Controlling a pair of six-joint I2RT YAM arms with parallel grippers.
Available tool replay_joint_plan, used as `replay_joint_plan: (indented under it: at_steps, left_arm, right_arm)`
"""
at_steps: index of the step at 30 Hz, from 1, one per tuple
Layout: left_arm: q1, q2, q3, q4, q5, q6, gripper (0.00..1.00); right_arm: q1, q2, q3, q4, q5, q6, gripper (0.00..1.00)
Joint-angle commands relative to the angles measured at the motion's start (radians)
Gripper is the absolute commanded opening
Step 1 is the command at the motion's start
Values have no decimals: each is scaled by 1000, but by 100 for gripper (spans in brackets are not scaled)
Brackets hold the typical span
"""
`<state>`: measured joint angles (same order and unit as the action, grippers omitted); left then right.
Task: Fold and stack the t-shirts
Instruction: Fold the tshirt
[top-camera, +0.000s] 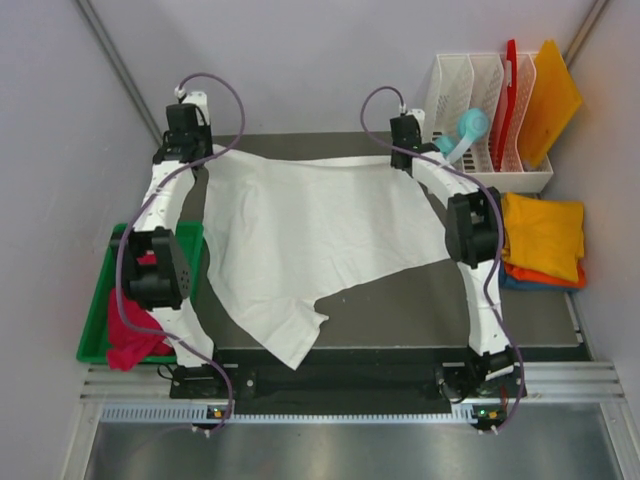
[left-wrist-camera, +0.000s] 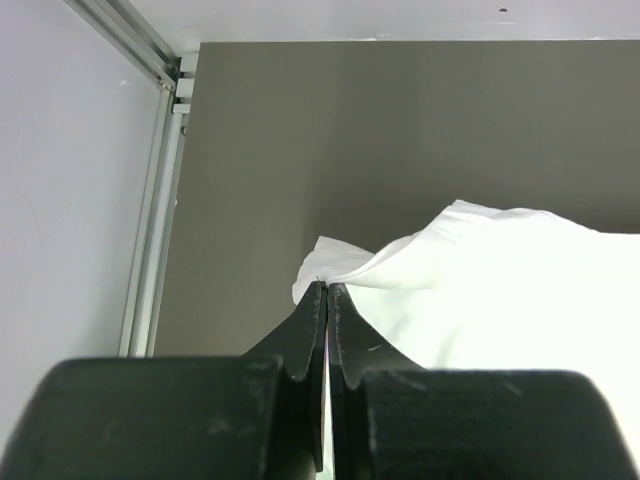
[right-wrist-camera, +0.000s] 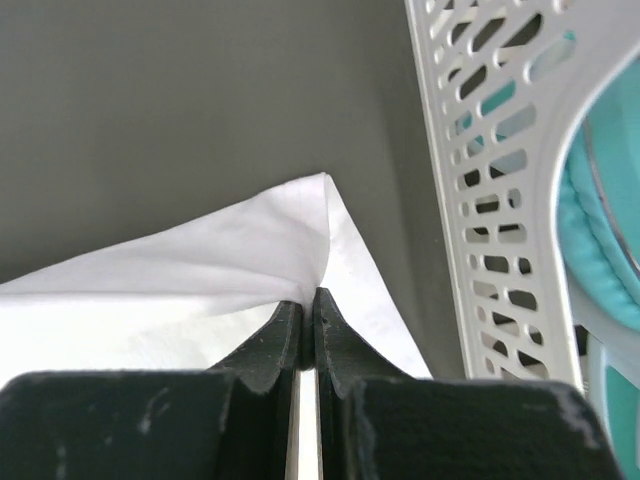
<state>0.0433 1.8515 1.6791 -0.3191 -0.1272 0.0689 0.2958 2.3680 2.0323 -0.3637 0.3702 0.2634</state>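
Top external view showed the big white t-shirt (top-camera: 300, 230) spread out on the dark desk (top-camera: 420, 305). Its far edge made a straight line between the two arms. The left end effector (left-wrist-camera: 328, 290) was pinched tight on the far left corner of the cloth. In the left wrist view, white cloth came out from between its two closed fingers. The right end effector (right-wrist-camera: 308, 298) was clamped on the far right corner in the same way, near the white rack (right-wrist-camera: 500, 200). One sleeve lay toward the near edge of the desk.

A small pile of folded shirts, with a yellow-orange one (top-camera: 542, 232) on top, sat off to the right, well apart from the white one. A crimson-pink shirt (top-camera: 130, 335) lay in the green bin (top-camera: 98, 300) on the left.

It looked like laying the white shirt flat for its first fold was the step in hand. The next move would likely need both arms to let go of the far corners together. They should open at the same time, so the cloth lies straight and does not bunch.
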Motion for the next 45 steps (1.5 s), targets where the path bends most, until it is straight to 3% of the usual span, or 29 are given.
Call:
replay_joint_plan:
  at_steps: [1,23,45]
  left_arm:
    - [-2,-90,-77,-3,29,-18,0]
    - [-13,-204,-309,-49,72,-21,0]
    - [-13,-457,-464,-268,121,3,0]
  right_arm:
    - [-17,-125,-32,34,35,23,0]
    - [-52,-124,-98,-3,41,33,0]
    - [-61,-79,-87,-60,47,46,0]
